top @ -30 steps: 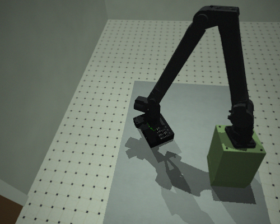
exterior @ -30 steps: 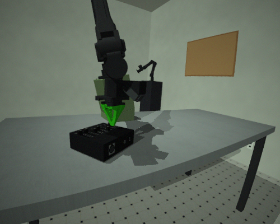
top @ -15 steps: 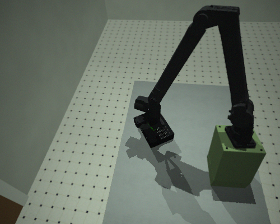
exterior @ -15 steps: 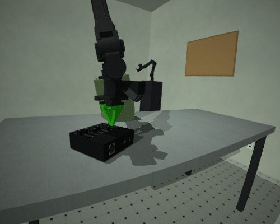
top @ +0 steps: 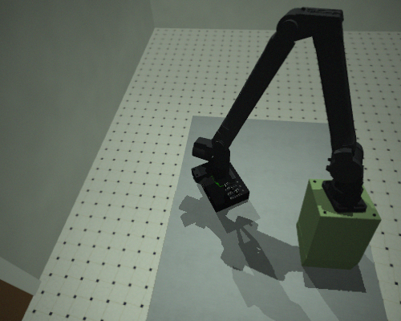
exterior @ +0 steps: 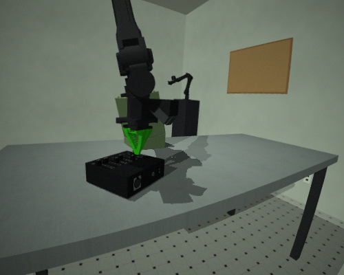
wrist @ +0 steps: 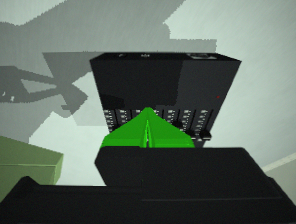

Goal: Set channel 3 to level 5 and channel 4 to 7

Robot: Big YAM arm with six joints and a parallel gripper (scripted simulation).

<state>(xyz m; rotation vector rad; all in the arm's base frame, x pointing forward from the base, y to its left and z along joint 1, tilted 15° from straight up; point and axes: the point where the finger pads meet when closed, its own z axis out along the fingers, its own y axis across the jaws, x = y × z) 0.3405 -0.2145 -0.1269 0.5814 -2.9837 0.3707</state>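
The lighting desk (exterior: pixel 124 172) is a small black box standing flat on the grey table; it also shows in the top view (top: pixel 224 188) and in the wrist view (wrist: pixel 165 95). A row of several faders (wrist: pixel 160 120) with white scale marks runs across its top. My gripper (exterior: pixel 137 152), with green fingers, is shut with nothing between them. Its tip (wrist: pixel 148 114) points straight down and sits at the desk's fader row, near the middle channels. The fingers hide the faders beneath them. One fader cap (wrist: pixel 204 134) at the right end shows low on its track.
The arm's green base block (top: pixel 335 229) stands on the table to the right of the desk. A black box with a small arm (exterior: pixel 185 117) stands at the table's far side. The table edge lies near the desk's front in the exterior view.
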